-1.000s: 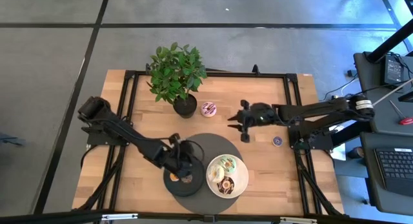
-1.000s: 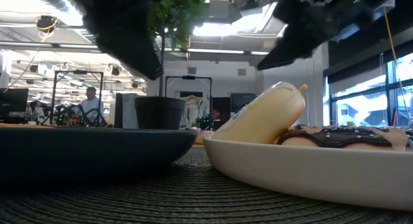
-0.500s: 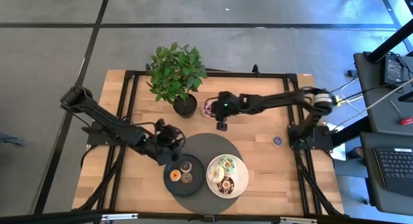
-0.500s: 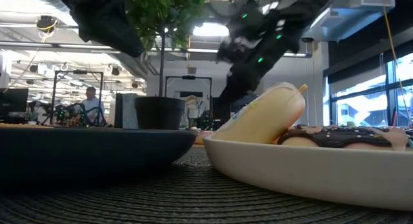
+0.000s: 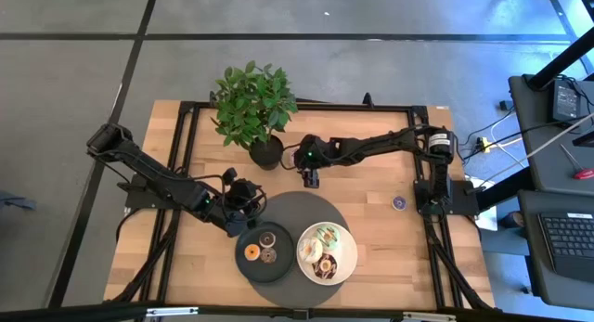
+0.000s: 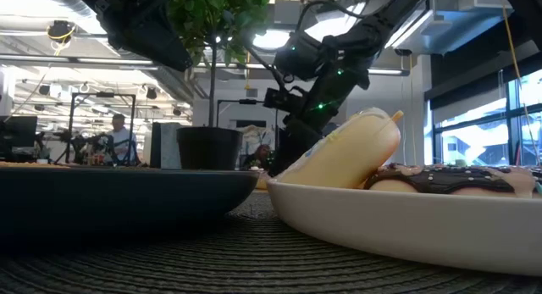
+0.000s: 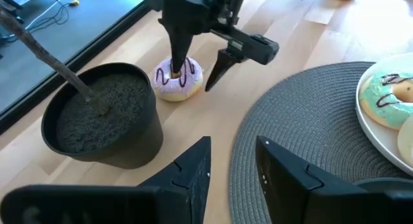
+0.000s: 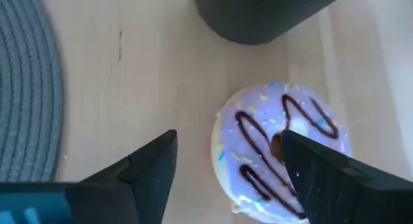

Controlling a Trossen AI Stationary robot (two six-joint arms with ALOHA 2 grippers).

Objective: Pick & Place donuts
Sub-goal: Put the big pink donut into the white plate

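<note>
Right gripper (image 7: 197,72) has swung across from mid-desk to the plant pot (image 7: 100,124), jaws now wide apart, empty, one finger over the hole of the pink-iced donut (image 8: 284,153) lying on the desk (image 5: 371,141). Pick step: next likely lower and close. Left gripper (image 7: 232,175) waits open by the black plate (image 5: 249,264).
</note>
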